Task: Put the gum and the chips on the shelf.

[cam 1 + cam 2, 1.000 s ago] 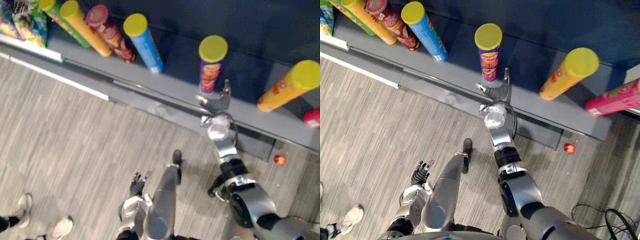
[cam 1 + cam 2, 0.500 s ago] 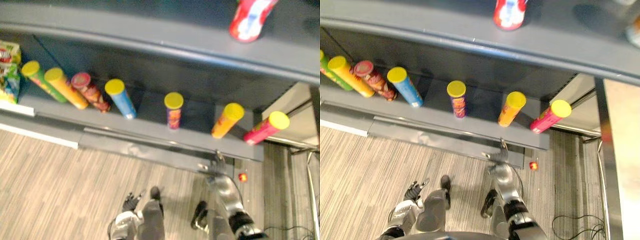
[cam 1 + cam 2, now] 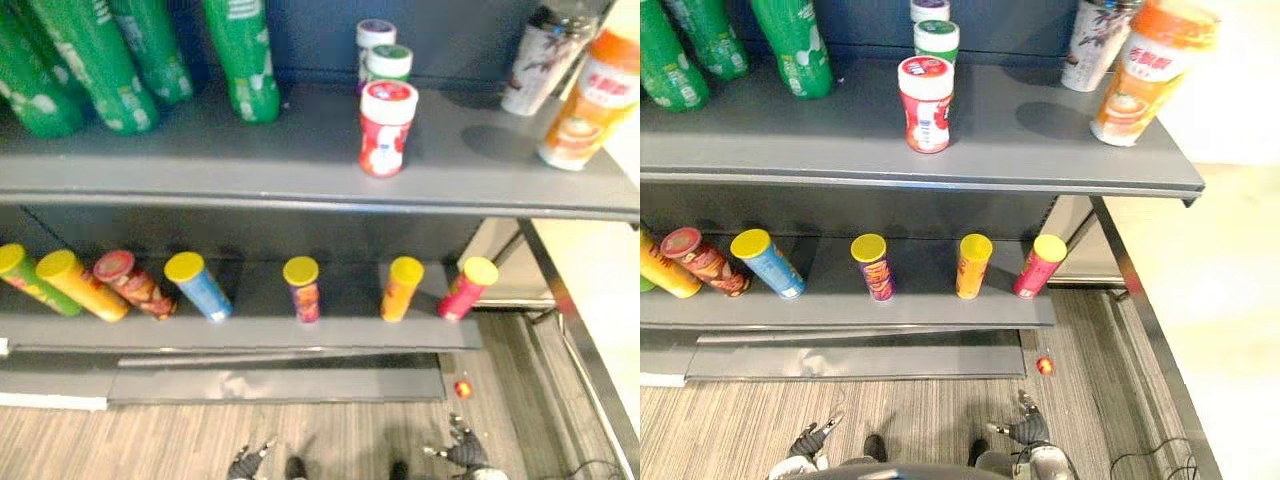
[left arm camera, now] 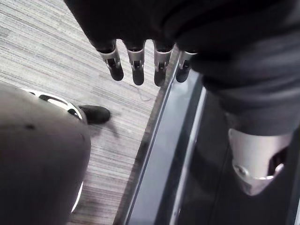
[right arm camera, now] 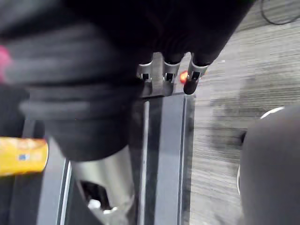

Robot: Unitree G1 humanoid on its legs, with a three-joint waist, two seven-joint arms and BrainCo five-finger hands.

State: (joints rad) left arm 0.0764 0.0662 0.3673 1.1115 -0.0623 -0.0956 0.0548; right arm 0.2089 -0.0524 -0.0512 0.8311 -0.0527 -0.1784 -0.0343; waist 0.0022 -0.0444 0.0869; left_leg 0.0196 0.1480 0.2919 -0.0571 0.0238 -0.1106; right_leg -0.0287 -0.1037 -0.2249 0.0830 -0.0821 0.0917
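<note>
Both hands hang low over the striped floor (image 3: 150,440) in front of the shelving. Your left hand (image 3: 245,462) and right hand (image 3: 463,455) are relaxed and spread, and they hold nothing. The wrist views show the same: straight fingers (image 4: 136,70) on the left and straight fingers (image 5: 192,77) on the right, with floor and shelf edge beyond them. The chip cans (image 3: 303,290) stand in a row on the lower shelf (image 3: 350,325). The red gum jar (image 3: 385,128) stands upright on the upper shelf (image 3: 200,160), in front of two smaller jars (image 3: 388,62). Expect a chip can to be light, stiff and smooth-walled. It is tall for its base, so it will tip easily. Wrap it round the middle of the tube, not by the yellow lid. The gum jar is probably rigid plastic, light and slick. Close round its body just below the white cap, which may pop off if you pull on it. A small red ball (image 3: 462,388) lies on the floor near your right hand.
</note>
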